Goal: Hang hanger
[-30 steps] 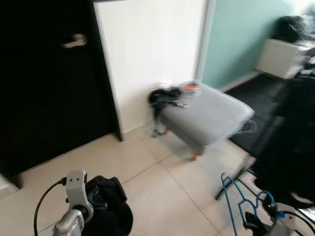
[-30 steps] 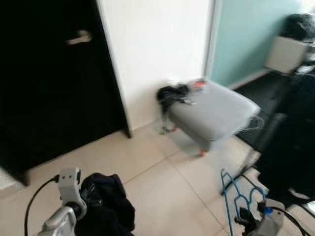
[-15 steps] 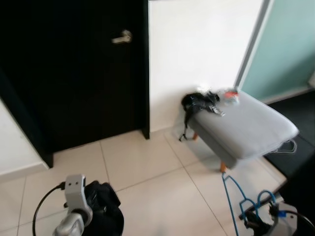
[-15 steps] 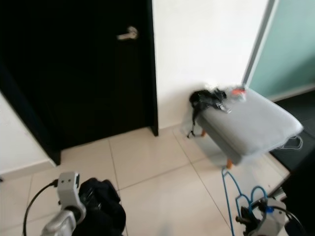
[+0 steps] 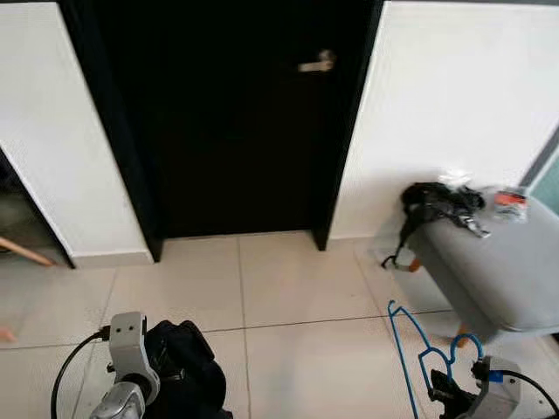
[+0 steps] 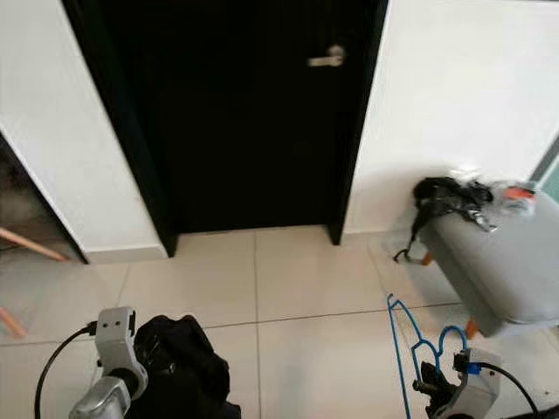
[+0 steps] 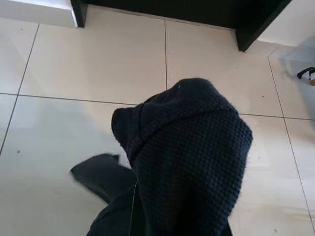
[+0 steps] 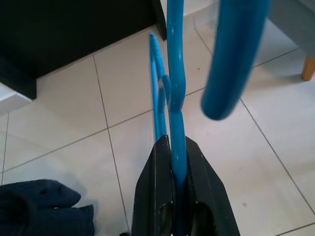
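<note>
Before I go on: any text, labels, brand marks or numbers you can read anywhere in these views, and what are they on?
None can be read.
The blue hanger clamped in the right gripper: plain, no marking.
The dark knit garment at the left gripper: no tag or label visible.
The black door: no sign or number.
The small items on the grey stool: too small and blurred to read.
</note>
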Controlling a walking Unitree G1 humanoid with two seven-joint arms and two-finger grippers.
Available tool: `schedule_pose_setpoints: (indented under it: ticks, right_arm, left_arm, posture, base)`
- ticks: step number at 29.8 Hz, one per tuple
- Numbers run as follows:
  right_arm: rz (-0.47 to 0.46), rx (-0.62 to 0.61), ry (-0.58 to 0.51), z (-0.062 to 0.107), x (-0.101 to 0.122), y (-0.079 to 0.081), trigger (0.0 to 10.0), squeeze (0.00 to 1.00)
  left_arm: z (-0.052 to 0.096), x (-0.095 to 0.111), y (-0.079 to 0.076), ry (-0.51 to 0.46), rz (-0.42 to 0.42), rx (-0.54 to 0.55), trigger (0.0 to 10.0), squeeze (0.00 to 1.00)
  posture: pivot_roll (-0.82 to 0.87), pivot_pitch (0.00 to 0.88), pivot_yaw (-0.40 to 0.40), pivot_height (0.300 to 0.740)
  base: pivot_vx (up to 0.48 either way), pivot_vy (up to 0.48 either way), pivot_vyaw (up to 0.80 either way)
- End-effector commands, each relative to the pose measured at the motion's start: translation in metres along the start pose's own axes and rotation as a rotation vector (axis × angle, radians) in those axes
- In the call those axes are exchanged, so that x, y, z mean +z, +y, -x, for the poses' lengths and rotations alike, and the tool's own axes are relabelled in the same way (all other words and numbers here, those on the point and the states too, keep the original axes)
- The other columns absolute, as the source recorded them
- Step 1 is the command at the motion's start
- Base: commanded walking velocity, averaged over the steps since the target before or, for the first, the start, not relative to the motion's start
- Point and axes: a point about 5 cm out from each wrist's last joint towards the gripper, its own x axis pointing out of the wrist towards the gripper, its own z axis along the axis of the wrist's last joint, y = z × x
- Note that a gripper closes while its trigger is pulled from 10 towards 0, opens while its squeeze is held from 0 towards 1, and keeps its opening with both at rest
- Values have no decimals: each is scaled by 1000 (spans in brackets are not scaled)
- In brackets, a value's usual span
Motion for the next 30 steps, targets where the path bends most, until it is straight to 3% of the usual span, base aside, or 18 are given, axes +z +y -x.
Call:
schedule_pose_setpoints:
  ticks: [1,30]
  right_arm:
    - [-5,-6,17,1,-3,-2,10000,0]
    - [-6,-10,15,1,-2,-5,10000,0]
  left_arm:
    - [-1,4,-1,-18,-18,-8,10000,0]
    - [-2,4,-8,-13,-22,-25,10000,0]
  posture:
    - [-1,54,-51,740]
    - [-3,34,-49,740]
  base:
    - [0,0,725]
    - [0,0,725]
